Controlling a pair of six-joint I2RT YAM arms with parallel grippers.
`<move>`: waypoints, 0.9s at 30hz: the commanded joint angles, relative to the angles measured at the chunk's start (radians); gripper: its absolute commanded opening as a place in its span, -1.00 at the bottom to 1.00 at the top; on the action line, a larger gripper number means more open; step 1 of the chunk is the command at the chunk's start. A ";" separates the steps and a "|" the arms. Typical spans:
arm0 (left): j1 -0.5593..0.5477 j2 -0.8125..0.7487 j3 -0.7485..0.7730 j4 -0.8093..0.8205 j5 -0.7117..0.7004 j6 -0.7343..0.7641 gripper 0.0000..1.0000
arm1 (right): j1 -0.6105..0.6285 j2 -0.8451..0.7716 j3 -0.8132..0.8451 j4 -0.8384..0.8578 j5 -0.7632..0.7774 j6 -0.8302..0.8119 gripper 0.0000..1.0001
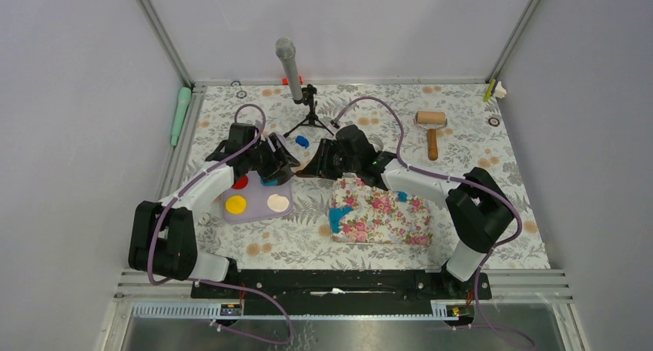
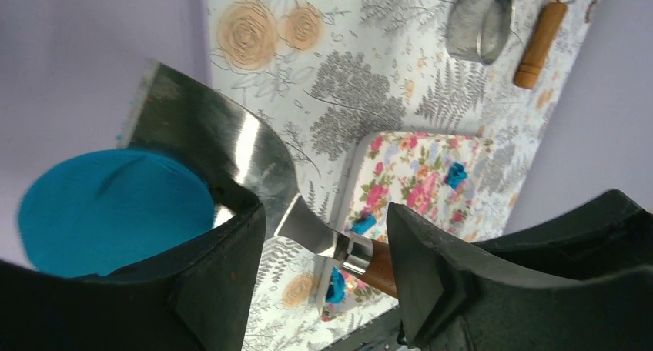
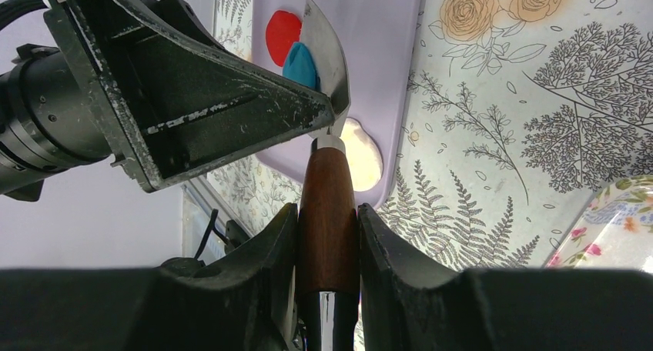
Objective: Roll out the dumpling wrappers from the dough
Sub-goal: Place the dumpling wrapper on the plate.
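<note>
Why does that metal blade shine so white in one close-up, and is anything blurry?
Left wrist view: a white streak of glare crosses the spatula blade, and the blue wrapper looks slightly soft; right wrist view: the wooden handle is crisp, the right tool clamped on it dark and shadowed; top external view: even light, only faint shadows.

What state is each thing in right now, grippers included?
spatula: held in the air, blade over the purple board.
dumpling wrapper: flat round disc, lying on the blade.
left gripper: open, fingers straddling the spatula's neck.
right gripper: shut on the spatula's wooden handle.
dough: ragged scraps on the floral mat.
roller: lying flat, ungripped.
</note>
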 commanded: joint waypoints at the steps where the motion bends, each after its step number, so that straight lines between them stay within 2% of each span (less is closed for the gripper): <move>1: -0.001 0.017 0.057 -0.070 -0.116 0.091 0.29 | 0.008 -0.028 0.040 0.067 0.004 0.000 -1.00; 6: -0.001 0.036 0.089 -0.144 -0.185 0.142 0.29 | 0.008 -0.038 0.033 0.061 0.014 -0.001 -1.00; 27: -0.001 0.092 0.131 -0.154 -0.259 0.169 0.29 | 0.008 -0.020 0.043 0.032 0.035 -0.007 -1.00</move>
